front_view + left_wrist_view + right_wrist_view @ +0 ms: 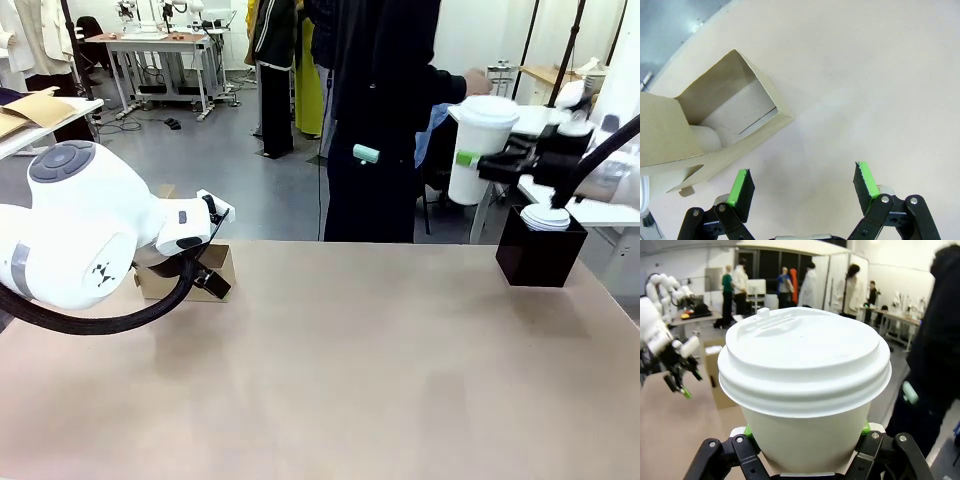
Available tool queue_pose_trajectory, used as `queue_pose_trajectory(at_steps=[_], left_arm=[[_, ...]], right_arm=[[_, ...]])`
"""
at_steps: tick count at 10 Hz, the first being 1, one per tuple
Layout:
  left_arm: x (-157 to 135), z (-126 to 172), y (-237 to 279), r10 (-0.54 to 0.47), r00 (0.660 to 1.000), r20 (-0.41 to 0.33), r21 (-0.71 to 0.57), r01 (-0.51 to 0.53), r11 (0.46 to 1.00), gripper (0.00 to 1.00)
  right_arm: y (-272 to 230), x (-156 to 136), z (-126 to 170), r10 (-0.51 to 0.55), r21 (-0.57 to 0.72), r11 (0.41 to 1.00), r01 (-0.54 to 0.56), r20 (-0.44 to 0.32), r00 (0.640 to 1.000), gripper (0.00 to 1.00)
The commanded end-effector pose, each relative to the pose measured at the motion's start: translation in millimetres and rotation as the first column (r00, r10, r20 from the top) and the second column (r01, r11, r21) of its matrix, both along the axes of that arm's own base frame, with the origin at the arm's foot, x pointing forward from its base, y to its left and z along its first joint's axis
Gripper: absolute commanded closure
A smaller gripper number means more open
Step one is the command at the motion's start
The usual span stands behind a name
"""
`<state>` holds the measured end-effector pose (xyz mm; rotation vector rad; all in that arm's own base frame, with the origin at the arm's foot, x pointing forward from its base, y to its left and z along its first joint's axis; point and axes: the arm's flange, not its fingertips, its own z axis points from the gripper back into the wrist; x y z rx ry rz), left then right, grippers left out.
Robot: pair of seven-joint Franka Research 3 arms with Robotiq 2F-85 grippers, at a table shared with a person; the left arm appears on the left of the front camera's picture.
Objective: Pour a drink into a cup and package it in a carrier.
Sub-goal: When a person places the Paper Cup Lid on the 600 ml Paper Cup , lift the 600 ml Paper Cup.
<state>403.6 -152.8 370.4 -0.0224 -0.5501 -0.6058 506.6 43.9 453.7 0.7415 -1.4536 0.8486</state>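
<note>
The right claw (485, 162) is squeezing the white cup (805, 385), which is wearing its lid. It is holding the cup up in the air over the far right side of the surface (350, 380), near a black box (540, 262) with lids in it. The left claw (802, 185) is hanging wide open with nothing in it, just beside the brown carrier (715, 120), which is sitting on the left side.

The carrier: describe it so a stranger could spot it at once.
Look to the far left edge of the table, behind the white left arm. There, beside the open left gripper, sits the carrier: brown cardboard with open pockets, unlike the black box of lids at the right.
</note>
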Motion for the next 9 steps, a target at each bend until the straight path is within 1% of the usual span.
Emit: queue_pose_trajectory(at_steps=[1, 3, 6, 7, 9], left_arm=[[0.0, 0.0, 0.9, 0.001, 1.0, -0.001, -0.003, -0.001, 1.0, 0.0], [0.0, 0.0, 0.9, 0.001, 1.0, -0.001, -0.003, -0.001, 1.0, 0.0], [0.0, 0.0, 0.9, 0.001, 1.0, -0.001, -0.003, -0.001, 1.0, 0.0], [0.0, 0.0, 0.9, 0.001, 1.0, -0.001, -0.003, -0.001, 1.0, 0.0], [0.0, 0.0, 0.9, 0.001, 1.0, -0.001, -0.003, -0.001, 1.0, 0.0]], right_arm=[[-2.9, -19.3, 39.4, 0.083, 0.063, 0.995, -0.082, -0.017, 0.996, 0.2], [7.8, -20.6, 58.8, 0.112, 0.109, 0.988, -0.106, -0.044, 0.993, 0.2], [26.1, -7.2, 68.6, 0.122, 0.124, 0.986, -0.108, -0.116, 0.986, 0.2], [18.0, -21.3, 61.1, 0.125, 0.11, 0.987, -0.119, -0.047, 0.991, 0.2], [18.0, -21.3, 61.1, 0.125, 0.11, 0.987, -0.119, -0.047, 0.991, 0.2]])
